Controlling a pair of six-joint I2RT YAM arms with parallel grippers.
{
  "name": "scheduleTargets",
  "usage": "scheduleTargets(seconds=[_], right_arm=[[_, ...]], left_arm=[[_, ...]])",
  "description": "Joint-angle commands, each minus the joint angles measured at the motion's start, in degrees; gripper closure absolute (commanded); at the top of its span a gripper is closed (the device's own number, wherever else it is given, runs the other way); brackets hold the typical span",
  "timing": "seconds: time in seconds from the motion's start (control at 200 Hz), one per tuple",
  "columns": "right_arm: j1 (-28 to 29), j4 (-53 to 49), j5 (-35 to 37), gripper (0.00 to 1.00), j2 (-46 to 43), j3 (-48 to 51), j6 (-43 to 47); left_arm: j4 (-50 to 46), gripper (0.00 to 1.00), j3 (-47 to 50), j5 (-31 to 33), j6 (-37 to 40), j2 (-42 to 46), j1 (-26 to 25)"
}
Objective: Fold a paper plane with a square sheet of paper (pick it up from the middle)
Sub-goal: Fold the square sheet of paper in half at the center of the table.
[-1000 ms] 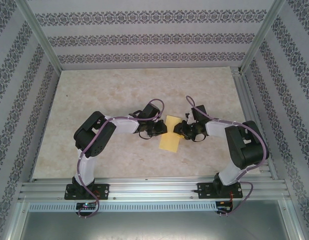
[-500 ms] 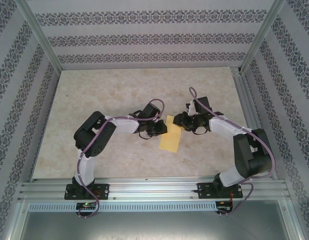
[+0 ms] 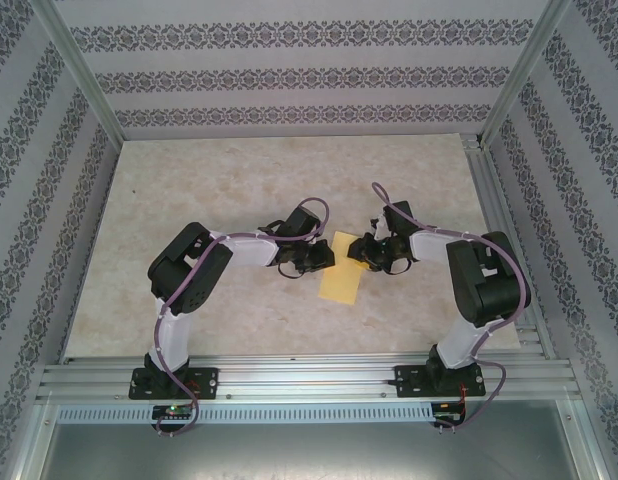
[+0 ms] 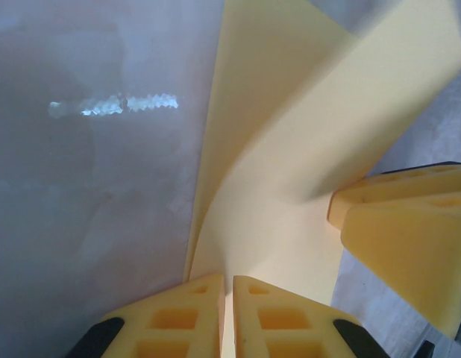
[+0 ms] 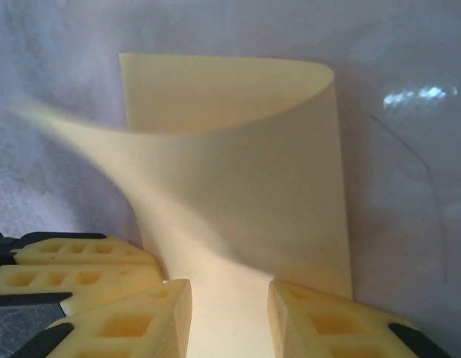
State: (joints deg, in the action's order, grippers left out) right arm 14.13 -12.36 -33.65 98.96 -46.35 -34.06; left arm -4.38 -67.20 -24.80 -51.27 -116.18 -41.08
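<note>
Bench: pale marbled table [image 3: 189, 190] inside a box of patterned wallpaper walls [image 3: 29, 150], with an aluminium rail [image 3: 299, 378] along the near edge.

Left third of the table is bare up to the wall. The far half is also bare, so there is wide room there.

Left gripper [image 3: 327, 258] sits at the centre, pointing right. In its wrist view the jaws [image 4: 227, 287] are closed to a thin slit on the left edge of the square sheet of paper [image 4: 275, 186], pinching it.

The sheet [image 3: 339, 283] lies between the two grippers at mid-table, well away from every table edge. Its far part is lifted and curled over, and its near part lies flat on the table.

Right gripper [image 3: 359, 254] faces left at the sheet's far right edge, just beside the left gripper. Its fingers stand apart [image 5: 229, 298] with the paper [image 5: 238, 186] running through the gap, not pinched. The left gripper's pads [image 5: 74, 272] show close by on the left.

The table to the right of the right arm is bare up to the side rail.

Versus half a second ago:
- The right elbow has drawn inward.
- The right gripper has shifted slightly nearer.
- The left arm and the sheet's flat part are unchanged.
</note>
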Motion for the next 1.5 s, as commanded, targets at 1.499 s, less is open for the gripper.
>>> scheduleTargets(seconds=[1.499], right_arm=[[-2.5,-2.9,2.2,0.65,7.5,-9.9,2.6]], left_arm=[[-5.0,0.85,-0.5,1.2,1.9,-1.9,-1.1]])
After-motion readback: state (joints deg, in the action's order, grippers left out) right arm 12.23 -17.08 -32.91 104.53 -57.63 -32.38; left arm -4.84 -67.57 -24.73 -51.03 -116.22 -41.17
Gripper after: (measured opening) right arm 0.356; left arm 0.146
